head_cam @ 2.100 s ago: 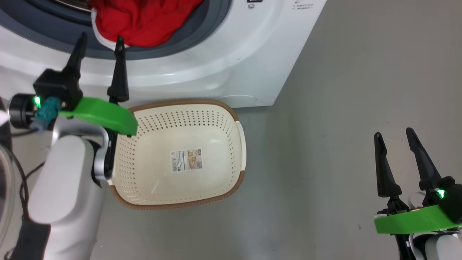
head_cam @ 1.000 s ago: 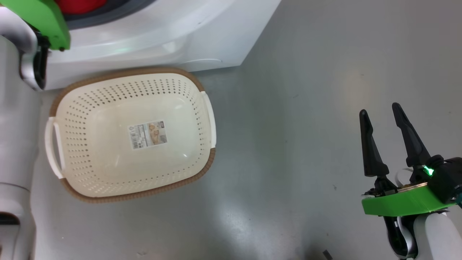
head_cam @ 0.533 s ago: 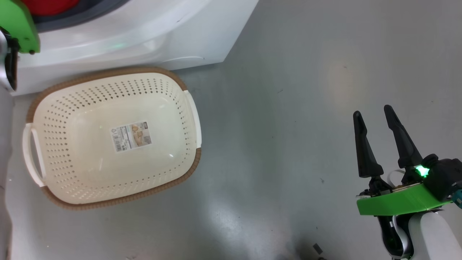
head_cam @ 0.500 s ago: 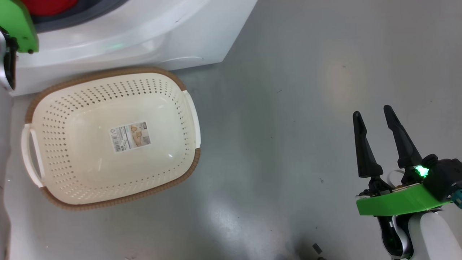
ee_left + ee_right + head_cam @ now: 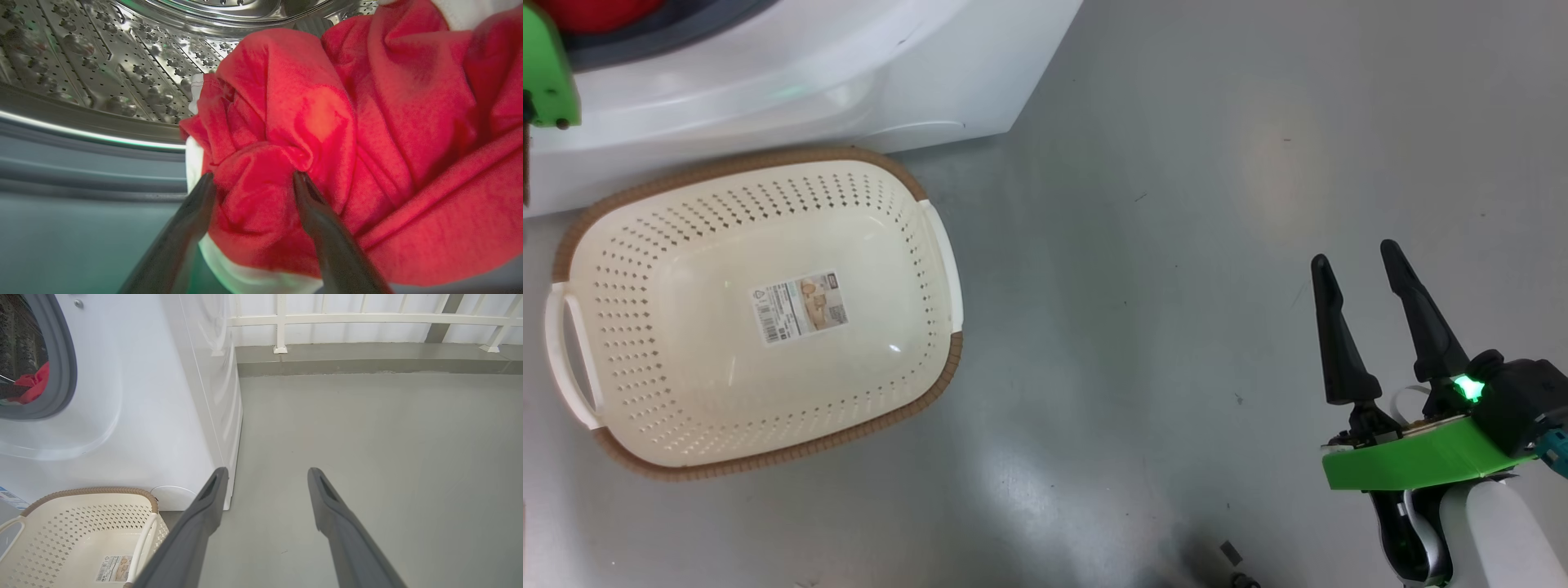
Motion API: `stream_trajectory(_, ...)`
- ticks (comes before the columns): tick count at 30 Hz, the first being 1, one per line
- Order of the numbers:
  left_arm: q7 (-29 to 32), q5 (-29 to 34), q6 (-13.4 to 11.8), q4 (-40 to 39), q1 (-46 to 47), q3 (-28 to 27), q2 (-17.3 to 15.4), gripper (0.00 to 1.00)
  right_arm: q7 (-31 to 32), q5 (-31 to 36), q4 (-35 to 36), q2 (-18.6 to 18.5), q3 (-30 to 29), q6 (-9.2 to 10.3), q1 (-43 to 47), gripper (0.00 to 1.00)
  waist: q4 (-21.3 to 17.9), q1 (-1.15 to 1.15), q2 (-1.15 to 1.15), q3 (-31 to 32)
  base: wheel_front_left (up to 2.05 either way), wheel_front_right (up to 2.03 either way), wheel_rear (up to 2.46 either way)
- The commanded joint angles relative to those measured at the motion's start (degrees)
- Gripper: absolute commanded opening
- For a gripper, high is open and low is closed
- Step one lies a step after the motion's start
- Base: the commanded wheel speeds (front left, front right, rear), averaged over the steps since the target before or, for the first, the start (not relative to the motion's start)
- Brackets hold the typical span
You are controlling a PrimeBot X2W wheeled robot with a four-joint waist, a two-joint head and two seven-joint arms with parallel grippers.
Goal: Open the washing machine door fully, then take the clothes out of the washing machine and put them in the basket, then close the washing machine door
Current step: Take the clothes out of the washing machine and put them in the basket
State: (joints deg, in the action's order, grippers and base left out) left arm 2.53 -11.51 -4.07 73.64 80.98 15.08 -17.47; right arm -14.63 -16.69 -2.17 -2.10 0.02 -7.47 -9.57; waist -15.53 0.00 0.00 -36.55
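Note:
The clothes [image 5: 327,122] are a bright red heap with white trim, lying at the mouth of the steel drum [image 5: 102,61]. My left gripper [image 5: 253,176] is open, its fingertips pressed into the heap with a bunched red fold between them. The white washing machine [image 5: 849,73] stands at the top left with a bit of the red clothes [image 5: 596,12] showing. The cream basket [image 5: 752,310] sits on the floor before it, holding only its paper label. My right gripper [image 5: 1354,255] hangs open over bare floor, far right of the basket [image 5: 81,531]. The door is out of view.
A grey floor [image 5: 1176,245] spreads to the right of the washing machine [image 5: 163,396]. A white railing [image 5: 327,318] on a low kerb runs along the back. Small dark bits [image 5: 1229,555] lie on the floor near the bottom edge.
The head camera has swung, shifting the basket and machine leftward in the picture. My left gripper went from in front of the gasket down into the drum opening. The right gripper stayed open.

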Motion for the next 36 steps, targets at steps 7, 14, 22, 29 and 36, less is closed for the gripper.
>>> stream_trajectory(7,0.1,-0.4,0.2,-0.6,0.8,0.5,-3.0,0.00,-0.4,-0.9,0.9,-0.8,1.1,-0.02,0.1,1.00,0.1,0.00,0.00,0.0,0.00,0.00,0.00)
stream_trajectory(14,-2.1,-1.2,0.8,-0.6,0.7,0.6,-2.7,0.00,-0.4,-1.0,0.7,-0.8,1.2,-0.02,0.0,1.00,0.3,0.00,0.00,0.0,0.00,0.00,0.00)
stream_trajectory(22,-8.6,-2.8,2.1,-1.7,0.1,0.2,-2.2,0.00,-0.4,-1.1,0.6,-0.8,1.1,-0.02,0.1,1.00,1.2,0.00,0.00,0.3,0.00,0.00,0.00)
stream_trajectory(29,-14.2,-4.2,3.8,-3.3,-0.6,-0.4,-1.9,0.00,-0.4,-1.2,0.3,-0.8,1.2,-0.02,-0.1,1.00,1.9,0.00,0.00,0.6,0.00,0.00,0.00)
stream_trajectory(36,-17.3,-6.0,4.9,-8.3,-2.6,-1.7,-1.5,0.00,-0.4,-1.0,0.2,-0.8,0.6,-0.02,-0.2,1.00,2.8,0.00,0.00,1.1,0.00,0.00,0.00)
